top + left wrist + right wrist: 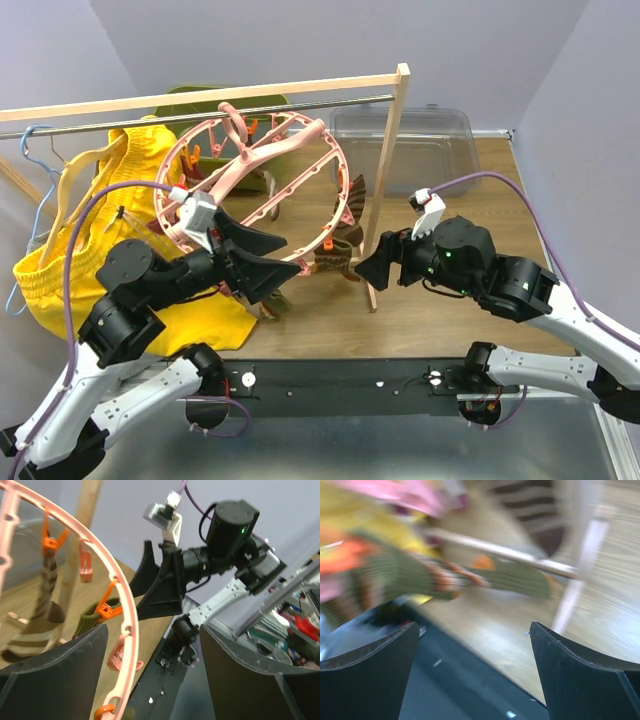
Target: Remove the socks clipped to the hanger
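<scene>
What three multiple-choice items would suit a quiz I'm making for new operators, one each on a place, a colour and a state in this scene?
1. Where on the table does the clear bin sit?
A. near edge
B. far edge
C. centre

2. What colour are the clips gripping the socks on the hanger?
A. blue
B. orange
C. black

3. How is the right pincer?
A. shut on a sock
B. shut on the ring
C. open, holding nothing

Answers:
1 B: the top view shows the bin at the back, past the wooden post.
2 B: the left wrist view shows orange clips biting two socks.
3 C: its own wrist view shows the jaws wide apart with nothing between them.
</scene>
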Controlling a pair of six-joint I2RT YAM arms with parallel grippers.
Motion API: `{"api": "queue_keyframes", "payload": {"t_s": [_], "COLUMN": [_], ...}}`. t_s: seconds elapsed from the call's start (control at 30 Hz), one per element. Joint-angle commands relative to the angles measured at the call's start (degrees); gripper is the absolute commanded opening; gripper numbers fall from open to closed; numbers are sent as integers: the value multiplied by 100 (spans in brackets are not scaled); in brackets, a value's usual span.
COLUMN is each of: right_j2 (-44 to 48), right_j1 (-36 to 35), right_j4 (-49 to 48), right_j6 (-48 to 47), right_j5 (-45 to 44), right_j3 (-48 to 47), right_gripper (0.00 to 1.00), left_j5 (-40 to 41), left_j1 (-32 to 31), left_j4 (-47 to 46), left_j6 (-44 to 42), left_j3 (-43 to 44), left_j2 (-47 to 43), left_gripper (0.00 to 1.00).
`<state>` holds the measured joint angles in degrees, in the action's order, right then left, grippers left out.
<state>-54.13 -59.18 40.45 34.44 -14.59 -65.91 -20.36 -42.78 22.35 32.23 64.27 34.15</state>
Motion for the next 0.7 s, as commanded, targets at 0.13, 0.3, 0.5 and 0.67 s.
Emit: {"api": "queue_keyframes", "payload": {"t_s": [0.13, 0.3, 0.5, 0.67], "right_j2": [-634, -406, -248, -19], "right_j1": [-32, -32, -32, -32], "right_j4": [-1836, -2673, -3051, -3630], "right_j6": [-833, -763, -930, -974], "right_j5": [2594, 2251, 1943, 1748], "right_j3": [314, 684, 1052, 1519], "right_gripper": [100, 100, 100, 100], "left_j5": [-1058, -1294, -1857, -2411], "left_j1": [-19, -19, -19, -19], "left_j4": [182, 121, -238, -924], "left_j6": [-235, -112, 20, 380], "left_j3": [358, 481, 525, 271], "left_j2": [426, 329, 250, 57], "left_gripper": [77, 77, 77, 77]}}
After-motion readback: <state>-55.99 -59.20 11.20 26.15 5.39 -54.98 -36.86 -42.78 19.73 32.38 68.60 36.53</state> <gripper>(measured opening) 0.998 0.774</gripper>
